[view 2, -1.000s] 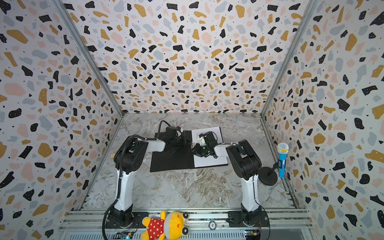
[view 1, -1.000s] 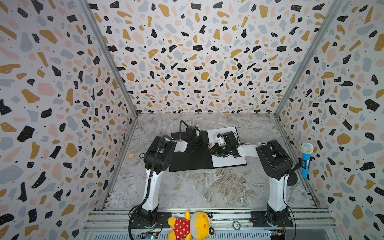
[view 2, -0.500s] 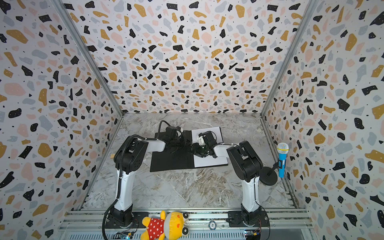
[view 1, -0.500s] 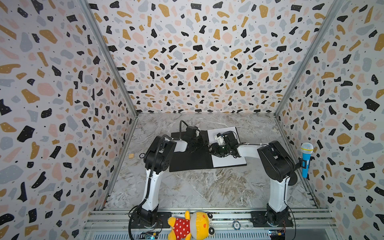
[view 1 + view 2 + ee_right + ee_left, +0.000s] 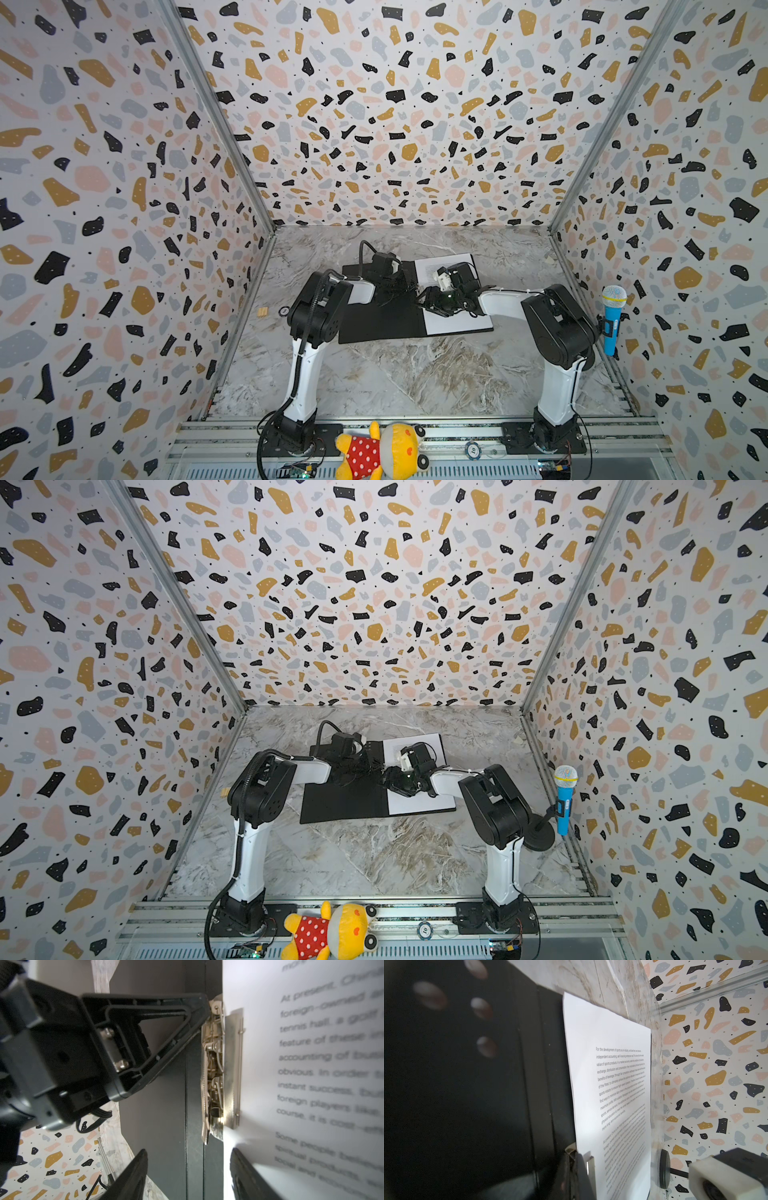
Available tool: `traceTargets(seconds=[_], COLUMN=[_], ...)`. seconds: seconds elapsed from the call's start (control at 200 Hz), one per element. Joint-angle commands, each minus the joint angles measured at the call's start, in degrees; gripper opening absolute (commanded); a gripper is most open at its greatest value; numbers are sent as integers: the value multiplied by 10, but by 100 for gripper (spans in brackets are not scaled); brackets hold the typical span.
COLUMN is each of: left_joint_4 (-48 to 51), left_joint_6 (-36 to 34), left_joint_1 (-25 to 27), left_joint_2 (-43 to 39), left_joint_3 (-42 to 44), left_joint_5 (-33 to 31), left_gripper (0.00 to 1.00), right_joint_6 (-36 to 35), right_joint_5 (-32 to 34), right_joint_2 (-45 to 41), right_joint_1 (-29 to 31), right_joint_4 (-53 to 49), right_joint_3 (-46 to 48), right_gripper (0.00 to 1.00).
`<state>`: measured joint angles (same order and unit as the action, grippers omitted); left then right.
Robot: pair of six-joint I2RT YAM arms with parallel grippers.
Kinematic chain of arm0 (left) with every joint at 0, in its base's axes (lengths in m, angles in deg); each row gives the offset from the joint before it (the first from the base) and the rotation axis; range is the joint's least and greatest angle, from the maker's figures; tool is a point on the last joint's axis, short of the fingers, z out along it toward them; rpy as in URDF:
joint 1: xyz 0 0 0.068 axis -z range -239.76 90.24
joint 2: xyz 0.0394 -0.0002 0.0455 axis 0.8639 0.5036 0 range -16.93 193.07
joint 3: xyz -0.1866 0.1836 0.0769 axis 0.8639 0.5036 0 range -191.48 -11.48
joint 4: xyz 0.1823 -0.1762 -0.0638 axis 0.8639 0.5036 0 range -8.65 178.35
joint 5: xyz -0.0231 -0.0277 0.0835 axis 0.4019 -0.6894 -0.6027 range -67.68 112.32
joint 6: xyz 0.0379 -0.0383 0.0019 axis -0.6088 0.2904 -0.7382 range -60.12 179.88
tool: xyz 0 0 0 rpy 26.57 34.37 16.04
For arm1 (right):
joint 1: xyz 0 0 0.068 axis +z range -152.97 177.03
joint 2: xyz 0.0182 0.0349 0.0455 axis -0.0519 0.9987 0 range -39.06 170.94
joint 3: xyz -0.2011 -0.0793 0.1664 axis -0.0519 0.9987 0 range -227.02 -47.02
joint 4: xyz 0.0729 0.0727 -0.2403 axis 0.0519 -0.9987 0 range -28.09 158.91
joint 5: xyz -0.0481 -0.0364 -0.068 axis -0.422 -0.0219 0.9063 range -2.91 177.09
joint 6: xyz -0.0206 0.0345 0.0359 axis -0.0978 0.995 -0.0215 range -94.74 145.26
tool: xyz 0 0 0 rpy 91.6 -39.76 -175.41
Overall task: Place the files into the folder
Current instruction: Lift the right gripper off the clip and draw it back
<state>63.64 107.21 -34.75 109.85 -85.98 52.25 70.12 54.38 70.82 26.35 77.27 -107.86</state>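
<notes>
The folder [image 5: 382, 320] [image 5: 345, 800] lies open on the marble table, black inside up. A white sheet of the files [image 5: 457, 322] [image 5: 608, 1084] [image 5: 311, 1064], with printed text, lies on its right half under a metal clip [image 5: 218, 1068] [image 5: 588, 1164] beside the spine. My left gripper [image 5: 405, 286] [image 5: 576, 1159] [image 5: 204, 1007] is shut, and its tip touches the far end of the clip. My right gripper [image 5: 430, 301] [image 5: 188, 1167] stands open just above the spine at the clip's near end. One finger is over the black card and one over the sheet, with nothing between them.
A blue toy microphone [image 5: 613, 316] [image 5: 563, 800] on a black stand is by the right wall. A yellow plush toy [image 5: 382, 453] lies on the front rail. A small tan block [image 5: 262, 311] sits near the left wall. Patterned walls close in three sides.
My right gripper's jaws have opened. The left gripper has stayed shut in the same place, and the folder and the sheet have not moved.
</notes>
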Motion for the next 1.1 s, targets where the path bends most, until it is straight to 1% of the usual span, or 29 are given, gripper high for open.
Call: traceTargets(seconds=[0.0,0.02,0.095,0.185,0.33,0.39,0.456,0.681,0.776,0.856,0.961,1.091], left_joint_4=[37,21,18,18,17,17,18,20,18,15,15,29], left_joint_6=[-14,-14,-15,-16,-20,-23,-25,-28,-29,-35,-43,-64], left_joint_1=[2,3,3,3,2,3,2,1,2,1,0,-4], left_joint_2=[19,19,19,16,10,7,4,-5,-14,-25,-47,-78], left_joint_3=[15,14,15,16,18,18,18,15,19,27,43,63], left_joint_5=[5,6,8,9,9,10,11,10,9,4,-12,-38], left_gripper=[1,1,2,6,26,32,36,45,52,60,70,84], right_joint_6=[-27,-30,-43,-59,-89,-104,-117,-149,-156,-161,-164,-164], right_joint_5=[-9,-8,-1,11,34,56,73,107,105,99,76,63], right_joint_2=[-48,-51,-68,-91,-135,-156,-176,-224,-229,-225,-210,-186], right_joint_1=[-1,-2,-5,-12,-42,-61,-87,-186,-223,-245,-260,-262], right_joint_4=[21,23,29,33,34,30,30,26,26,30,39,50], right_joint_3=[13,14,23,35,68,86,111,185,206,217,223,223], right_gripper=[68,69,71,73,78,80,81,86,87,88,89,89])
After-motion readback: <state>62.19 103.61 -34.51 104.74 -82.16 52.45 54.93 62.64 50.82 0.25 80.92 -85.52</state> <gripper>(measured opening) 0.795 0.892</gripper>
